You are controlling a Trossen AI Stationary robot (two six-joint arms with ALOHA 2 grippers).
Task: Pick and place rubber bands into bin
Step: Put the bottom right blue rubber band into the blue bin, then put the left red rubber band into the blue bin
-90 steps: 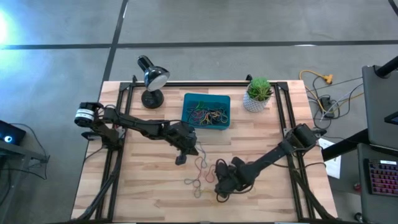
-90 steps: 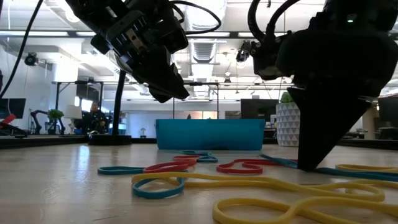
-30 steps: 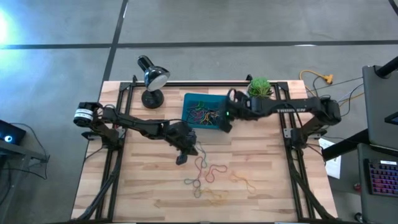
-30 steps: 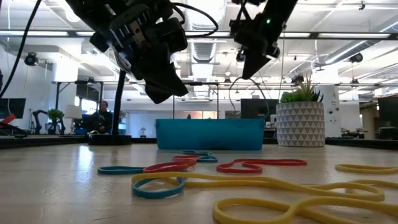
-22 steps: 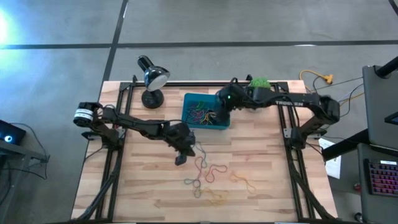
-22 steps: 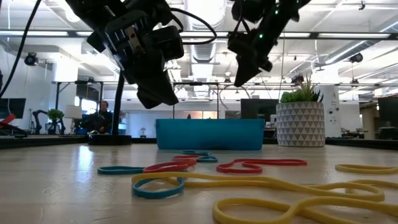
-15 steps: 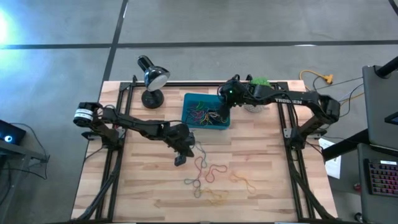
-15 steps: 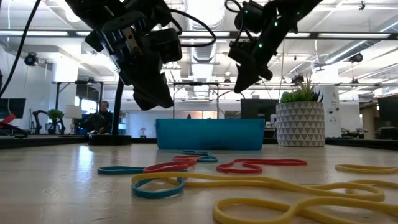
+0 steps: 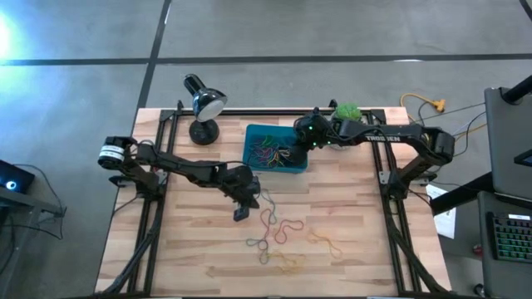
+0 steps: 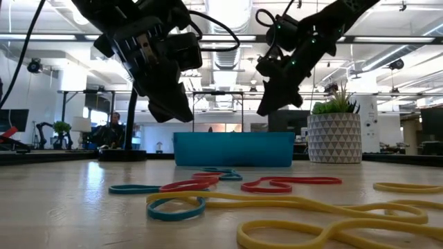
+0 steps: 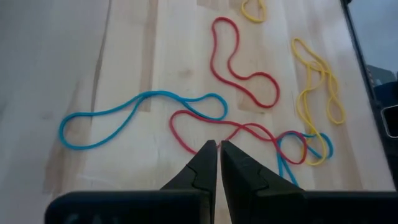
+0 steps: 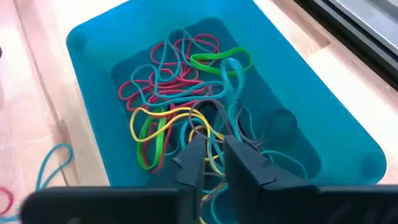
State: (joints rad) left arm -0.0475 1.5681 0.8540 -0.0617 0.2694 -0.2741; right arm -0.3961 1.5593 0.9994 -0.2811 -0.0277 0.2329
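Three seconds back the right arm was down on the loose bands near the front of the surface; now it has swung across to the bin [image 9: 277,149], and the right gripper [image 9: 302,143] hangs over the bin's right end, clear of its rim in the low view. From its wrist camera the right jaws look nearly pressed together, a thin gap between them, and whether a strand is caught there I cannot tell, because the pile lies directly behind the fingertips [image 12: 194,163]. Inside the teal bin sits a tangle of rubber bands [image 12: 186,106]: red, teal, yellow, a bright green loop and some dark ones. The left gripper [image 9: 243,209] has hardly shifted, hovering just in front of the bin's left corner, above the surface and not touching it. Its jaws are pressed together with only a hairline between them, nothing in them, pointing down at the loose rubber bands on the wood [image 11: 239,118]. Down there a blue loop [image 11: 134,115] stretches out beside a red one, another red band curls farther off, and two yellow bands lie toward the edge, one overlapping a small teal-and-red knot. From above, that scatter [image 9: 274,237] sits well in front of the bin, in the middle of the surface [image 9: 191,257]. Behind, the desk lamp [image 9: 202,104] stands left of the bin and the plant pot [image 10: 333,135] right of it.
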